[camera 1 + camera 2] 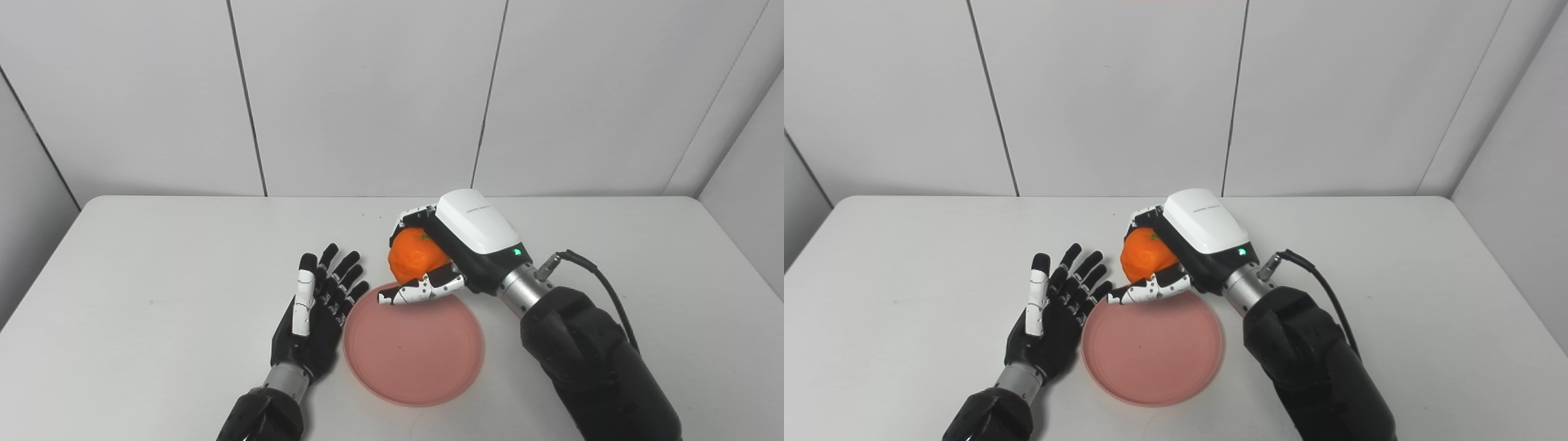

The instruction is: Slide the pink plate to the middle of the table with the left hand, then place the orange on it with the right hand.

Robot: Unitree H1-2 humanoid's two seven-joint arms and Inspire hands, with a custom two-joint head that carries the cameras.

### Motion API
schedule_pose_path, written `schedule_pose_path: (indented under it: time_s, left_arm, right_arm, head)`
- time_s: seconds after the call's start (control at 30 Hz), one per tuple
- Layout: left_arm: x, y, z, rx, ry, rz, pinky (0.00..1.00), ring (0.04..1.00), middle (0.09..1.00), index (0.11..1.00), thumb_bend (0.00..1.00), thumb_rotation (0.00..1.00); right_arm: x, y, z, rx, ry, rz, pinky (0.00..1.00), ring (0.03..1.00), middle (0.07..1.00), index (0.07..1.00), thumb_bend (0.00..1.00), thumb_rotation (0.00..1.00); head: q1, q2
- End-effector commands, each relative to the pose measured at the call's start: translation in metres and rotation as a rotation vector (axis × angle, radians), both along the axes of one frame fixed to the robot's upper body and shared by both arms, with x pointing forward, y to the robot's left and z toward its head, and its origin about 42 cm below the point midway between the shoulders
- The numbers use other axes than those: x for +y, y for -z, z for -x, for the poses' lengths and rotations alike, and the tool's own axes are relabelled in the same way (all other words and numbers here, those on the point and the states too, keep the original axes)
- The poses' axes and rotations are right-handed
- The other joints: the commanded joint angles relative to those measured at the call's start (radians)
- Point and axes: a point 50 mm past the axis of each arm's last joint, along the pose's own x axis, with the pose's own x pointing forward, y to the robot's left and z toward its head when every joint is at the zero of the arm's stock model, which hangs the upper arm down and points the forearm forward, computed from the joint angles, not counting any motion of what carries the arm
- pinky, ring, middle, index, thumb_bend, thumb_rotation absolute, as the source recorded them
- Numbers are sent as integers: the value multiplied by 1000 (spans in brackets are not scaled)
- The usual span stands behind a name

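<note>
The pink plate (pixel 413 355) sits low in the centre of the frame on the white worktop (pixel 153 257), and there's nothing lying in it, just bare pink surface with a tiny dark speck. The orange (pixel 416 260) is right above the plate's far rim, wrapped in the right hand (pixel 447 251), fingers curled over the top and the thumb tucked under it. It's bright orange, roundish, a bit lumpy, with a little green stem spot on top. Can't tell if it touches the rim or hangs just over it. The left hand (pixel 315 312) lies just beside the plate's left edge, fingers spread and pointing up-frame, holding nothing.
</note>
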Motion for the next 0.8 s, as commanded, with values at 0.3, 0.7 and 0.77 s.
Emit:
schedule_pose_path:
  time_s: [0.3, 0.7, 0.77]
  left_arm:
    - [8, 26, 10, 185, -12, -21, 957, 966, 923, 1000, 948, 766]
    - [7, 9, 7, 169, -26, -15, 994, 962, 920, 999, 934, 765]
    - [7, 8, 7, 170, -27, -13, 990, 962, 921, 998, 930, 763]
  right_arm:
    - [8, 11, -7, -3, -44, 30, 173, 237, 321, 418, 503, 527]
    - [4, 6, -7, 11, -42, 19, 172, 234, 316, 407, 503, 534]
    - [4, 6, -6, 13, -43, 16, 168, 229, 312, 405, 504, 538]
  head:
    - [10, 55]
    - [6, 143]
    - [8, 146]
